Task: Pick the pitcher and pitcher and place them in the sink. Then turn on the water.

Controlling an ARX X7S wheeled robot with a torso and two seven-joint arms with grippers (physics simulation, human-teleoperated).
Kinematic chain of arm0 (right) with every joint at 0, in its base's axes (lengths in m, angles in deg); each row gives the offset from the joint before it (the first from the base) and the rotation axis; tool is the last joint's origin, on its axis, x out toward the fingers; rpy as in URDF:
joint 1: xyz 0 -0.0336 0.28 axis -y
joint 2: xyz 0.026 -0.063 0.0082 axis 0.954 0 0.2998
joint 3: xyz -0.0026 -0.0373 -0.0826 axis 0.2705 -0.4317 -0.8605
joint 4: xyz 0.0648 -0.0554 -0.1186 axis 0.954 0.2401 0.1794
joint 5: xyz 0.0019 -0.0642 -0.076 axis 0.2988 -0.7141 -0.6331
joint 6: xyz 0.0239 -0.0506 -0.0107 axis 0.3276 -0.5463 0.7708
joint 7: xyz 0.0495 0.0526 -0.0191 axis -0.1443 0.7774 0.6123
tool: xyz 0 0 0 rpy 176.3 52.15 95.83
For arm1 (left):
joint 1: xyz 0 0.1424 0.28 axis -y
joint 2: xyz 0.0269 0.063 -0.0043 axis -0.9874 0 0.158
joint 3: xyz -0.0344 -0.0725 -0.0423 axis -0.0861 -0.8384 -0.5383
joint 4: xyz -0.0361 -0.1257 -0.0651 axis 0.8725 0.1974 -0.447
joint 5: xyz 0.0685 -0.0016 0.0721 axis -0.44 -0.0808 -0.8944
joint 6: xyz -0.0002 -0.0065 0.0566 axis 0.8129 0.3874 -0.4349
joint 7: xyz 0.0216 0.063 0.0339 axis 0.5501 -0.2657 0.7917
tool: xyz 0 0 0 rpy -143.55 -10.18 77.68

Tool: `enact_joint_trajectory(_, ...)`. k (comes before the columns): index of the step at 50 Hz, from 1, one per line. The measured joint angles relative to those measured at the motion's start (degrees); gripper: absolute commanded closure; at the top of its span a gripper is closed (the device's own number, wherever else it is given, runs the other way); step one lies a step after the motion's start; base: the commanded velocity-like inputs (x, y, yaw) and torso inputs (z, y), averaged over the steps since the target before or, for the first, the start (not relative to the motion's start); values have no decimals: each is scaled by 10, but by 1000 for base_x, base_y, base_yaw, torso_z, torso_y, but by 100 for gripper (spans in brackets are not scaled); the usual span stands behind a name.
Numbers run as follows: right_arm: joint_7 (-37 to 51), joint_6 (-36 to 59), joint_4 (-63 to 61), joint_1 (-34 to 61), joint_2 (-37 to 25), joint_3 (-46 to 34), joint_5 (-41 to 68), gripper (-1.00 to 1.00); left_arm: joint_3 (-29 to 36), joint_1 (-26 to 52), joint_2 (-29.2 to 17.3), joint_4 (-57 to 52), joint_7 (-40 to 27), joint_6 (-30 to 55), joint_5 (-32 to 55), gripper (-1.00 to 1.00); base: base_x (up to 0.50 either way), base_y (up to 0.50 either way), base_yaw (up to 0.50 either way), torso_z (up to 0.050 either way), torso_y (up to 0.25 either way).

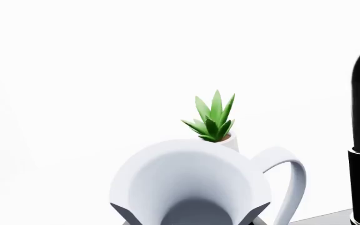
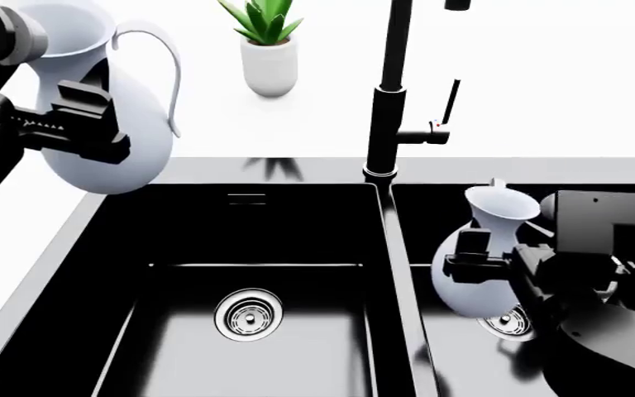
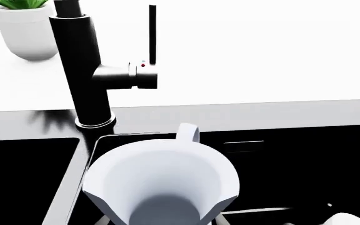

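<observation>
The fatter pitcher (image 2: 130, 145) hangs at the upper left, above the sink's left rear corner, with my left gripper (image 2: 102, 132) shut on its belly. In the left wrist view its flared mouth (image 1: 192, 183) fills the space between the fingers of the left gripper (image 1: 191, 219). The slimmer pitcher (image 2: 478, 277) hangs upright above the right basin's floor, over the drain (image 2: 508, 324), and my right gripper (image 2: 483, 258) is shut on it. The right wrist view looks into that pitcher's mouth (image 3: 161, 178), with the right gripper (image 3: 161, 219) clamped around it. The black sink (image 2: 295, 240) has two basins.
The tall black tap (image 2: 389, 91) rises behind the divider, its thin lever (image 2: 450, 99) on the right side; tap (image 3: 80, 61) and lever (image 3: 152, 33) also show in the right wrist view. A potted plant (image 2: 268, 50) stands on the white counter behind the left basin's drain (image 2: 249, 315).
</observation>
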Motion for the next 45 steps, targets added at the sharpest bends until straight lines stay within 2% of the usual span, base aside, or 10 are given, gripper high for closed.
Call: enact_joint_trajectory(45, -46, -29, 106, -54, 40, -44, -57, 100, 7, -8, -5, -1, 4, -14, -3, 100, 0, 0, 0, 0, 1)
